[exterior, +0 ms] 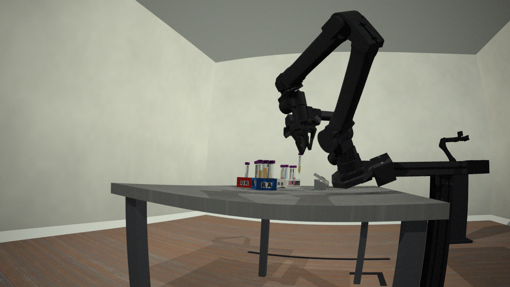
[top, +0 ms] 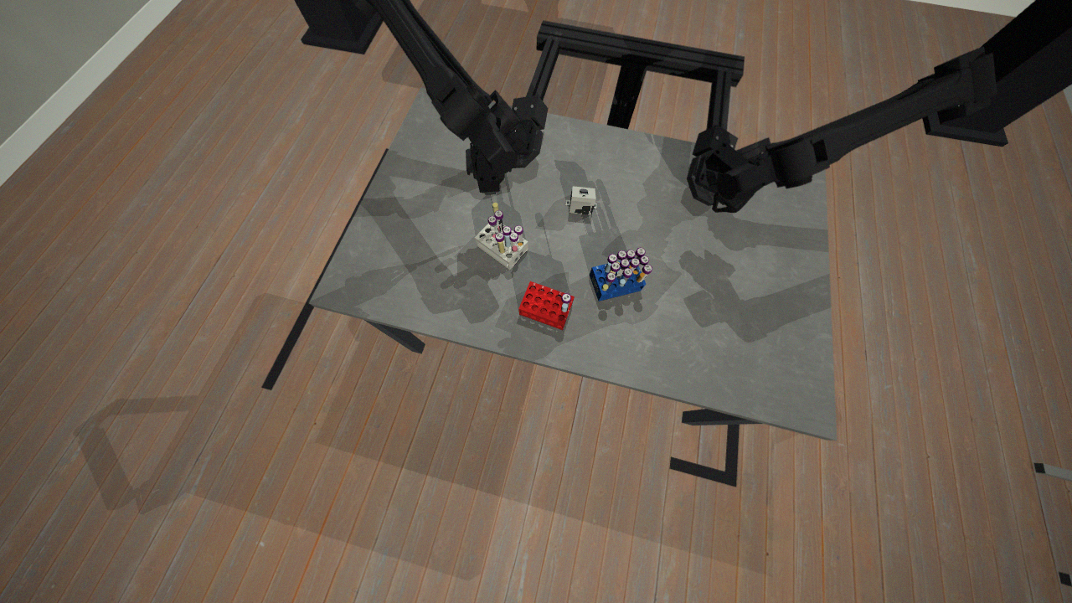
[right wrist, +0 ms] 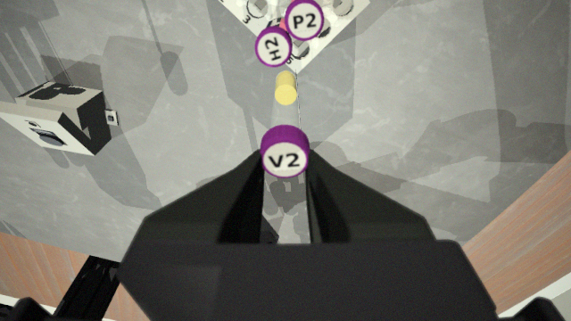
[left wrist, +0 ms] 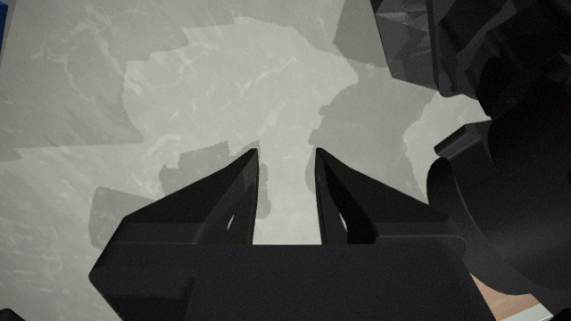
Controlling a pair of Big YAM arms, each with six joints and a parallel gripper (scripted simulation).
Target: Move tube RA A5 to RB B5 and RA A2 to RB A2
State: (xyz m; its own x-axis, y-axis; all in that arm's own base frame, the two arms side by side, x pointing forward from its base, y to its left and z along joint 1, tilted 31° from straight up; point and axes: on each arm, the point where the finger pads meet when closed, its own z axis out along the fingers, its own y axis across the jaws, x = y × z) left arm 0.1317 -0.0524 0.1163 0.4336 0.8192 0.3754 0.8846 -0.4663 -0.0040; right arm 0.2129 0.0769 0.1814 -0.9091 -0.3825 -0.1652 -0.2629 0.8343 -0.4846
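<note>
1. Top: On the grey, stone-veined table point(top: 757, 315) point(exterior: 271, 203) point(left wrist: 232, 85) point(right wrist: 187, 156), tubes are held upright by the blue rack point(top: 608, 292) point(exterior: 264, 184) point(left wrist: 2, 27) and white rack point(top: 492, 251) point(exterior: 297, 183) point(right wrist: 296, 64); a block-shaped red rack point(top: 541, 306) point(exterior: 244, 182) is seen.
2. Exterior: The clear, purple-capped tube point(top: 495, 207) point(exterior: 299, 164) point(right wrist: 285, 153) is suspended above the table, outside the white rack.
3. Left wrist: The left gripper point(exterior: 306, 150) point(left wrist: 286, 159) is parted, with nothing grasped between its smooth black tapered fingers.
4. Right wrist: The round cap marked V2 is clenched by the right gripper point(top: 492, 194) point(exterior: 301, 153) point(right wrist: 285, 152); yellow content is seen at the tube's end.
</note>
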